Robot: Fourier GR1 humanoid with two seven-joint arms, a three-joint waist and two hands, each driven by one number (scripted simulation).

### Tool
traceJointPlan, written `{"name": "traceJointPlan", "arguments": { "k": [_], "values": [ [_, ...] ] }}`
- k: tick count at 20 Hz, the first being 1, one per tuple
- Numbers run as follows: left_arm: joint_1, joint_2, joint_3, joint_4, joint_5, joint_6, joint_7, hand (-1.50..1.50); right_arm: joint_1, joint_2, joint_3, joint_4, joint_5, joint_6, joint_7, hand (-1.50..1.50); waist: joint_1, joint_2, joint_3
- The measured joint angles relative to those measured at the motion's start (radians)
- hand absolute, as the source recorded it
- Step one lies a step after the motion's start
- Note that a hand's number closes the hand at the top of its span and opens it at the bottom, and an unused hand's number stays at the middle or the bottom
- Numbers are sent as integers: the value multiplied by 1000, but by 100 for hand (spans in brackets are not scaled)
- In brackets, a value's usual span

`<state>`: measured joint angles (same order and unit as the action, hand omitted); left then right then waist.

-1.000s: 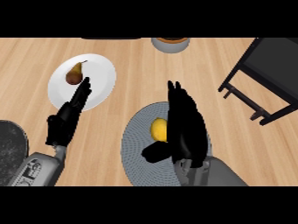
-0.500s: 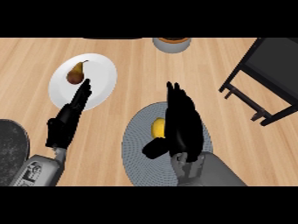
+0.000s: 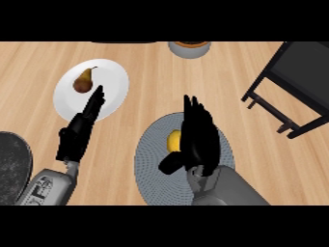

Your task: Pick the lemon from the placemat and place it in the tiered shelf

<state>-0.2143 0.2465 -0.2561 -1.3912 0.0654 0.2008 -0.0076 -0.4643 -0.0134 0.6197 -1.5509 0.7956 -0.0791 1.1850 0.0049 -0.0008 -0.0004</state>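
lemon (image 3: 173,140) on grey placemat (image 3: 150,159), half hidden under right robot hand (image 3: 198,140) | fingers straight, nothing held yet | risk imo: round lemon rolls off when fingers curl | tiered shelf (image 3: 306,82) well apart | left robot hand (image 3: 81,126) open, resting by pear plate (image 3: 113,84)

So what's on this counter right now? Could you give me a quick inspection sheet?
Surface: wooden counter.
Job's things: lemon on the grey placemat, partly hidden; black tiered shelf at right.
Clutter: pear on a white plate; dark round pan at left; grey bowl at the far edge.
Hands: right hand open over the lemon; left hand open, resting by the plate.
Cables: nothing seen.
Surroundings: nothing seen.
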Motion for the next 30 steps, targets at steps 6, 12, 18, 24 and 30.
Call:
{"name": "traceJointPlan", "arguments": {
  "k": [6,12,18,24,30],
  "values": [
    [21,-1,7,-23,-13,-9,3,0,14,0,7,36,2,-7,-4,-150,2,0,0],
    [15,-4,19,-39,-15,-29,24,0,2,0,27,118,-5,-43,-17,-150,4,1,0],
    [8,0,43,-54,-18,-48,51,0,16,2,15,160,-7,-70,-37,-150,2,0,0],
    [32,-5,55,-61,-33,-64,40,0,19,3,22,200,-21,-102,-54,-150,2,1,0],
    [46,-13,76,-67,-41,-88,34,0,1,4,21,269,-57,-142,-80,-150,2,1,0]
  ]
}}
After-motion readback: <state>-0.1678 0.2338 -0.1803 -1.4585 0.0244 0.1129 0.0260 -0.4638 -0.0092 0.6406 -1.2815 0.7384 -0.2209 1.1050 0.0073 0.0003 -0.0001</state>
